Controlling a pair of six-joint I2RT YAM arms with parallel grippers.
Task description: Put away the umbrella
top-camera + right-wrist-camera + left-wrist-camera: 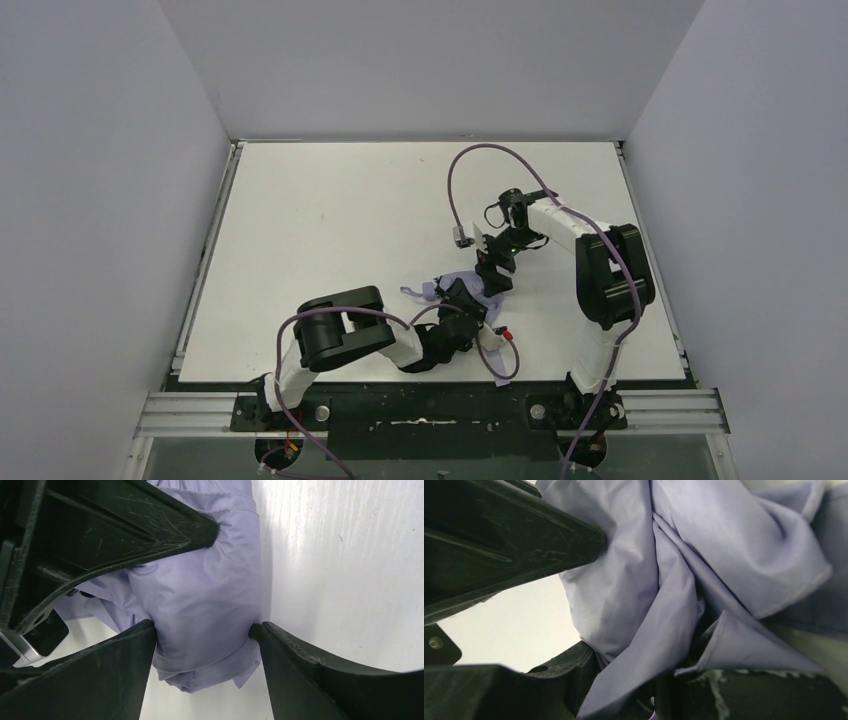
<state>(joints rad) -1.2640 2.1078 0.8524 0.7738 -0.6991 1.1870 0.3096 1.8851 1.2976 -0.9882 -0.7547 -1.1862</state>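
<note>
The left gripper is clamped on the umbrella, whose soft, pale lavender fabric is bunched in creased folds between scratched black fingers. The umbrella is laid on the matte white table, near the front edge, between both arms. Just beyond, the right gripper is spread wide, its fingers pressed against the smooth rolled bundle.

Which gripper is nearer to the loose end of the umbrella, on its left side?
Left. The left gripper sits just right of the loose end; the right gripper is farther right.
</note>
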